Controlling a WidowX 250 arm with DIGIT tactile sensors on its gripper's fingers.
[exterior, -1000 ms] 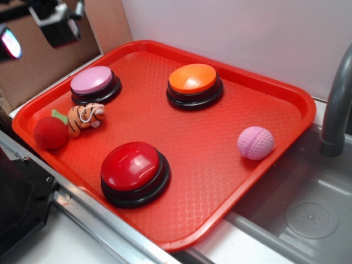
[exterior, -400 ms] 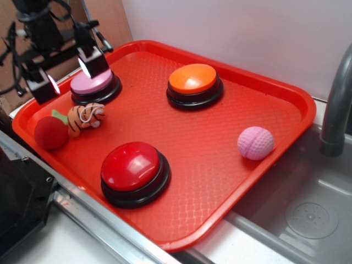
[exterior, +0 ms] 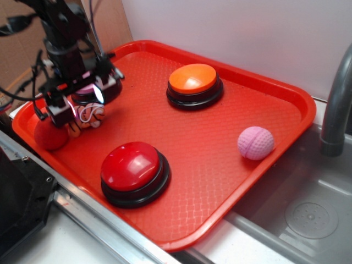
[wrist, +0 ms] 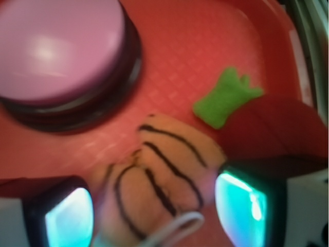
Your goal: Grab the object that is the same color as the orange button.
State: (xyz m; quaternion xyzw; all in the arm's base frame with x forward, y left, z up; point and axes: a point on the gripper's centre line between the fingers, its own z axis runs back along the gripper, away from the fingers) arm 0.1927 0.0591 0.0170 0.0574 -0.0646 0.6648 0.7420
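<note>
Orange striped plush toy (wrist: 154,180) is sitting between the gripper's (wrist: 154,206) spread fingers (wrist: 241,203), matching the glossy orange dome button (exterior: 193,78)

Plush toy (wrist: 154,180) between hand's (wrist: 154,216) fingers — beside pink-domed button (wrist: 61,56), fuzzy ball (exterior: 48,137).

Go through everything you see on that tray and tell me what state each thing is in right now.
Tool: open, fingers either side of the striped toy.
Striped toy: lying on the tray, not lifted.
Orange button: untouched.
Pink button: untouched, beside the toy.
Red button: untouched.
Red ball: resting by the toy.
Pink ball: resting alone.
</note>
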